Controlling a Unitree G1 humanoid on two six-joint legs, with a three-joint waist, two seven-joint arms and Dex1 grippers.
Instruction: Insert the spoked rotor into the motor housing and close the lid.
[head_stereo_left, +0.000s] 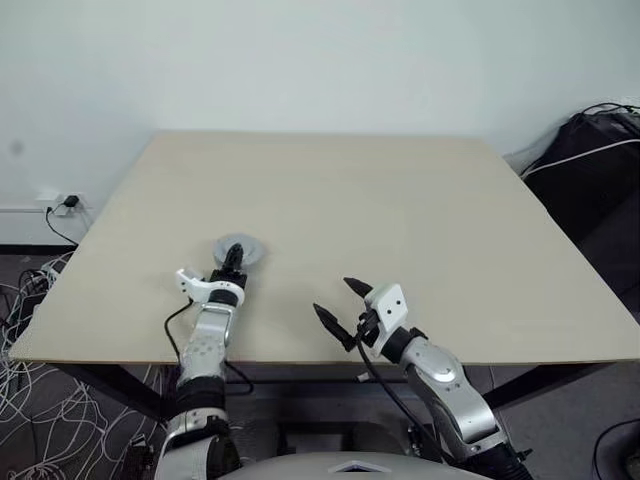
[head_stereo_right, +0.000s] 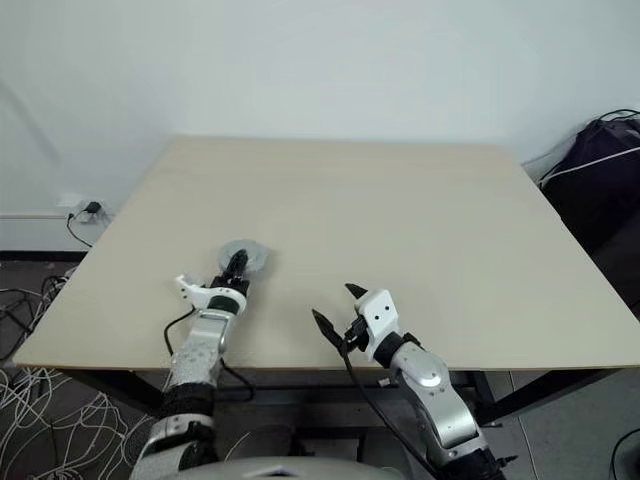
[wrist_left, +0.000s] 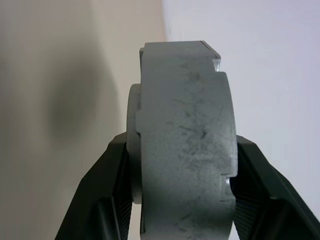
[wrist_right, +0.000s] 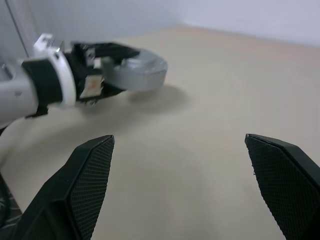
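a: the left gripper (head_stereo_left: 234, 256) has a grey round part pinched between its two black fingers (wrist_left: 107, 200), clamped across its thickness. i'd call it the motor housing (wrist_left: 185, 145), though from here i only get the dull grey rim and back, no windings, so i can't swear it isn't another of the round pieces.

b: is it resting on anything?

a: it sits low over the table (head_stereo_left: 400, 220), near the front left edge, with its shadow right beneath. whether it touches the wood, i can't tell.

b: and the other arm?

a: the right gripper (head_stereo_left: 336, 303) is wide apart and holding nothing, pointing across toward the left one near the front edge. the grey part lies ahead of it and off to its left, well apart from its fingertips, with bare tabletop between.

b: what worries you?

a: the grip. the fingers catch only the lower sides of a smooth metal drum, so a tilt of the wrist could let it slide out and roll, and the table edge is close. also, if the right claw comes in to take it while the left lets go too early, it drops between them. and a part seized edge-on may end up set down with the wrong face up.
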